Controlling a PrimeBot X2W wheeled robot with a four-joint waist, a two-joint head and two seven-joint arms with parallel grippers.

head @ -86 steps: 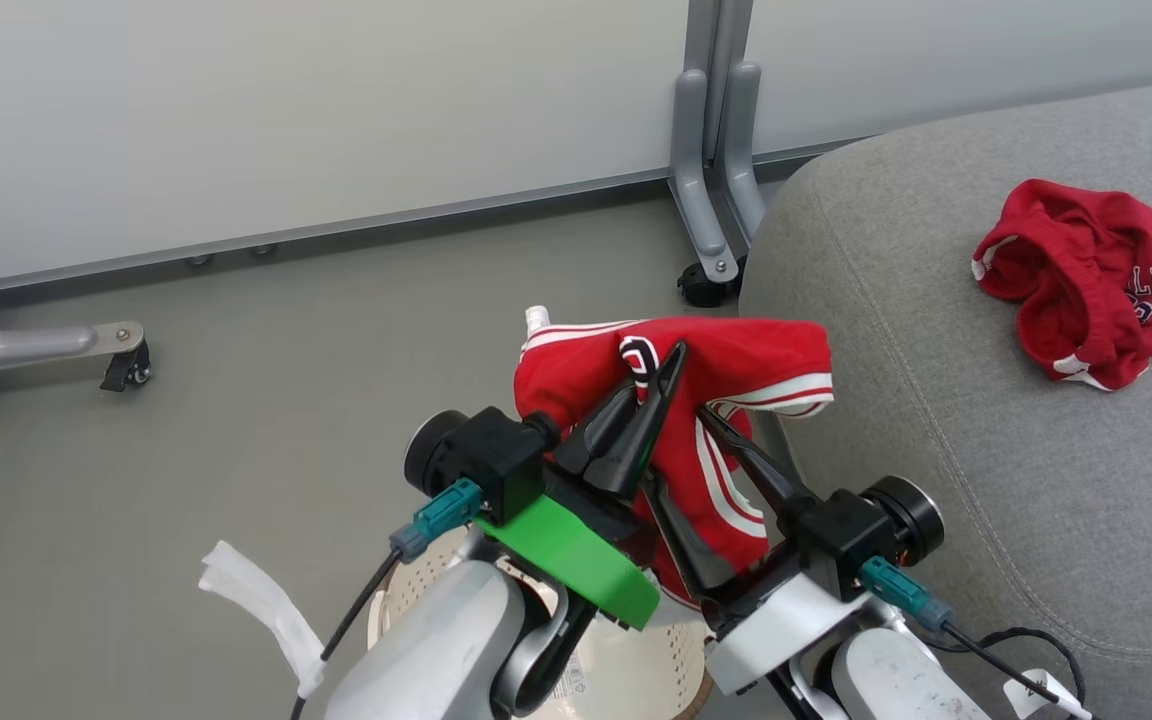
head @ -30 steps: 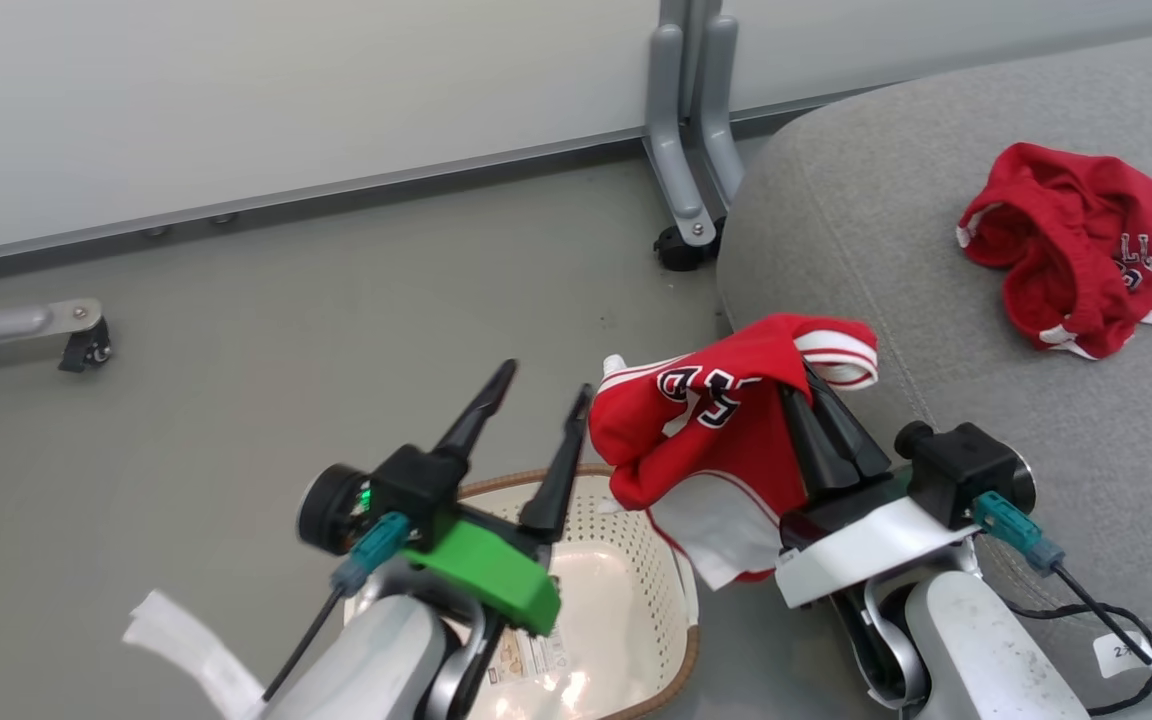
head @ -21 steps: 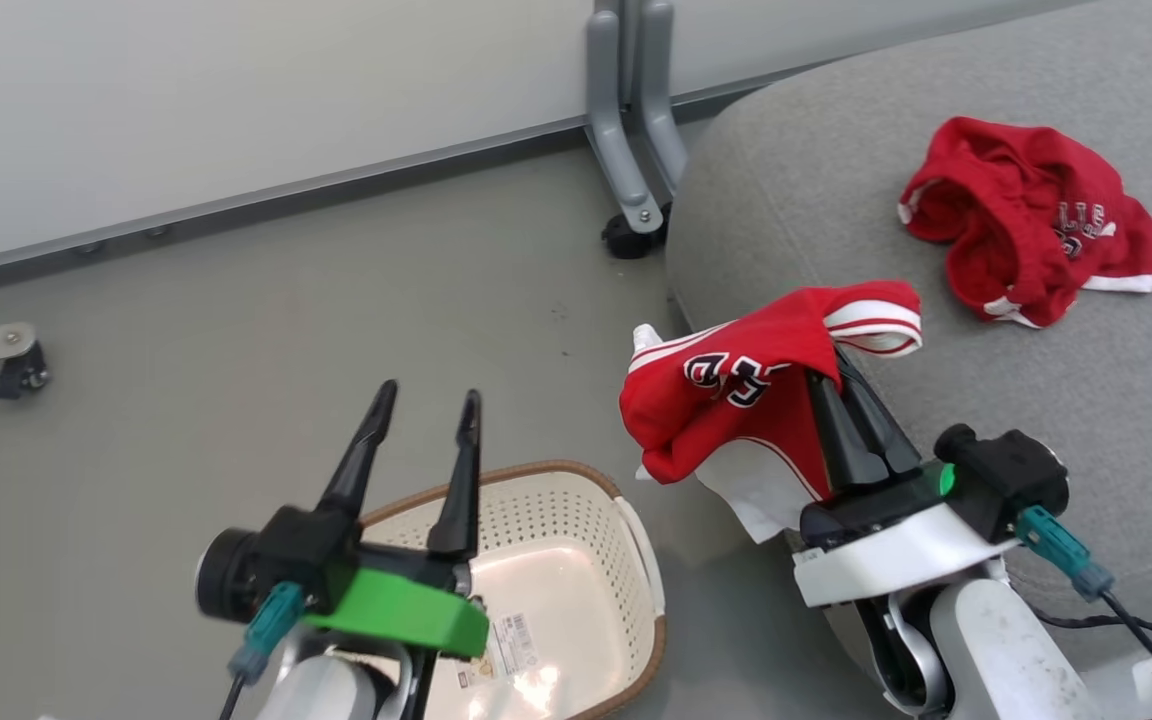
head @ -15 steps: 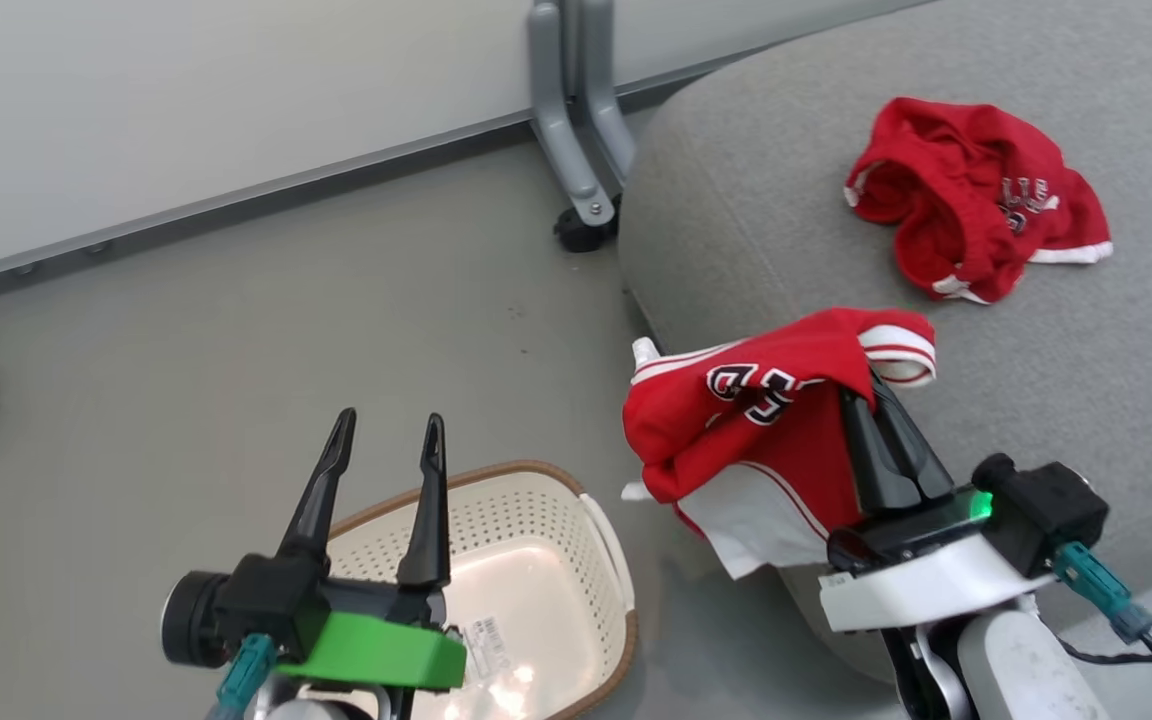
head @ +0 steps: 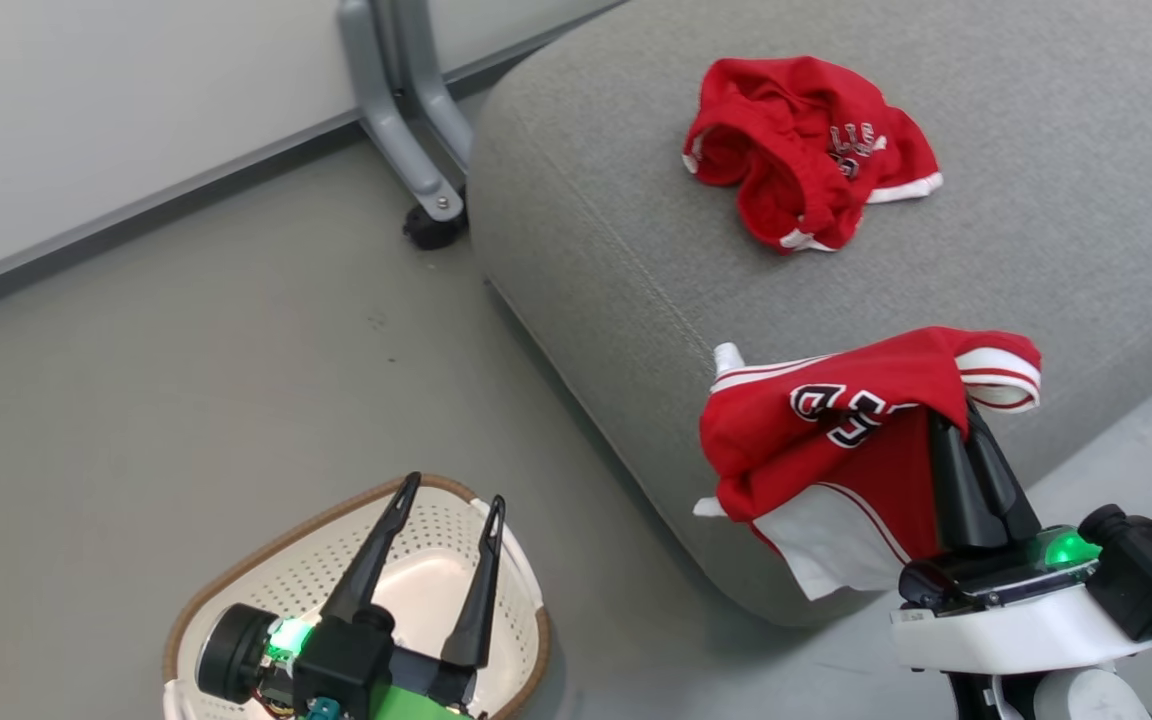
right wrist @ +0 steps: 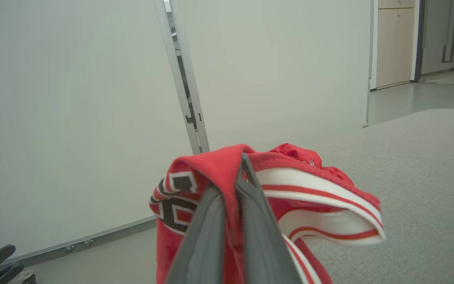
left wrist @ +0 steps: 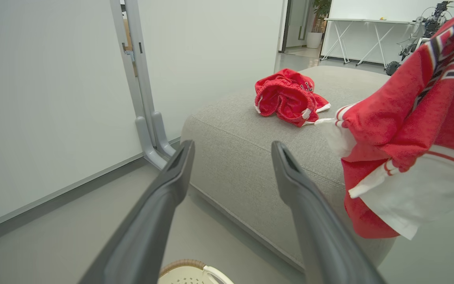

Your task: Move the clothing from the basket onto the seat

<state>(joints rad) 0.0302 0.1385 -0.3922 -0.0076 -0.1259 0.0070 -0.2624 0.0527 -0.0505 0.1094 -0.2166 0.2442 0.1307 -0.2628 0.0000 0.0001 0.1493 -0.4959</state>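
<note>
Red jersey (head: 836, 430): soft, light, limp, likely to sag; pinched at a bunched fold in closed right gripper (head: 964, 420), hanging at near edge of seat (head: 616, 250). Matching shorts (head: 806, 150) heaped on seat; left gripper (head: 451, 492) spread, empty, over basket (head: 236, 570).

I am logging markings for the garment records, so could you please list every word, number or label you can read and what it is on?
"LL": dark letters, rest folded away, on the crumpled red garment lying on the seat.
Too creased to read: dark, white-edged characters on the held red garment in the right gripper.
No other text is legible.
</note>
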